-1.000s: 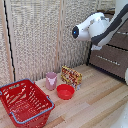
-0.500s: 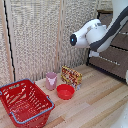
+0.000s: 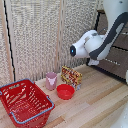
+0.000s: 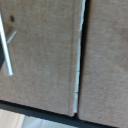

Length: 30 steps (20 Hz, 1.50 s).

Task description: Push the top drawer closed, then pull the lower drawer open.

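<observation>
The brown cabinet (image 3: 120,67) stands at the exterior view's right edge, largely behind my white arm (image 3: 100,42). One grey-brown front, the top drawer (image 3: 103,25), shows above the arm, and the lower drawer (image 3: 119,64) shows beneath it. The gripper (image 3: 93,62) is behind the arm, close to the cabinet front, and its fingers are hidden. The wrist view is filled by two grey-brown drawer fronts (image 4: 45,55) split by a dark gap (image 4: 82,50). A silver bar handle (image 4: 5,45) sits on one front; I cannot tell which drawer it is.
On the wooden floor sit a red basket (image 3: 25,102), a pink cup (image 3: 51,80), a red bowl (image 3: 65,91) and a patterned packet (image 3: 71,76). Beige slatted panels (image 3: 40,35) form the back wall.
The arm's end has come down along the cabinet front, lower than half a second and one second ago. The objects on the floor have not moved.
</observation>
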Available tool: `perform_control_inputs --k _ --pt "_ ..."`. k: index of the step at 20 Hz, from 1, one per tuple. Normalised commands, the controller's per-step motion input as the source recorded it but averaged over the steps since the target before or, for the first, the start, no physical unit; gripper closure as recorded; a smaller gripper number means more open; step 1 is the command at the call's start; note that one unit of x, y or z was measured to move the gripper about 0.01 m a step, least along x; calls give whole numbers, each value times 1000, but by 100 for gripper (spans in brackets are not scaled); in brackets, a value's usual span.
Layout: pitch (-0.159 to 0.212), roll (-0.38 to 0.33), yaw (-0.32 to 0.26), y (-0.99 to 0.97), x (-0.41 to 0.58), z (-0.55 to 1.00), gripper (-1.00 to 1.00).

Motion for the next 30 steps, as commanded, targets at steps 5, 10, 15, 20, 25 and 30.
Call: perform_control_inputs --k 5,10,15,20,25,30 --pt "-15 -97 38 -143 -1 -418 -100" --pt "-3 -10 46 -653 89 -70 -100" --pt "-4 7 70 -719 278 15 -100" --pt "0 27 51 -508 311 33 -100" --pt "0 -8 14 -147 71 0 100" --pt "0 0 0 0 0 0 100"
